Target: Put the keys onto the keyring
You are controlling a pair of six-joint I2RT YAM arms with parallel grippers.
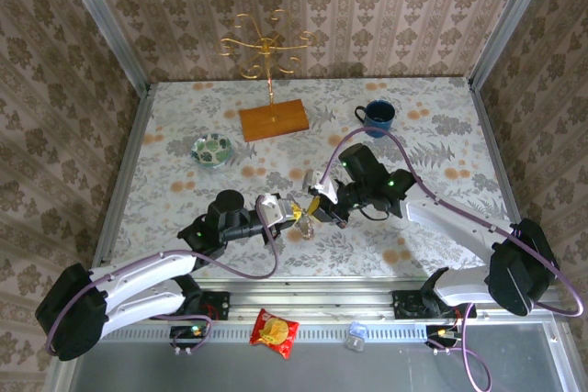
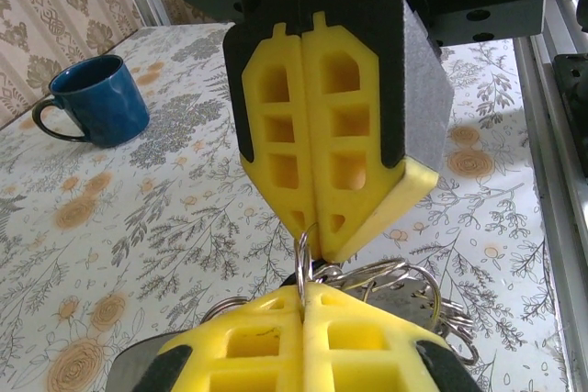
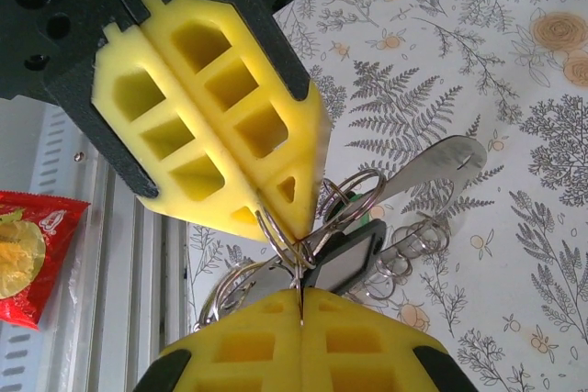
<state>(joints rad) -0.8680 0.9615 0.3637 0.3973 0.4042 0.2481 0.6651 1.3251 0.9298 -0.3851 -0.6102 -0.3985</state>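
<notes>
Finding: the task is mid-step, not complete. The left gripper (image 1: 298,218) and the right gripper (image 1: 321,207) meet tip to tip over the near middle of the table (image 1: 184,218). Both have their jaws pressed fully together, each pinching a wire loop of the keyring (image 2: 404,274), which is held between them. A black key (image 3: 344,259) sits amid the loops, and a flat silvery blade (image 3: 432,167) juts out beside it. Whether either is threaded onto a loop or merely tangled I cannot tell, so I judge the threading as yet to be done or confirmed. The top external view gives me the layout — blue mug (image 1: 378,117), patterned bowl (image 1: 212,149) and gold stand (image 1: 272,117), all well apart from the work — but the loops are too small to read there. The left wrist view gives the pinch points close up. The right wrist view adds the black key, the blade and a red snack packet (image 3: 28,254) beyond the table edge.
</notes>
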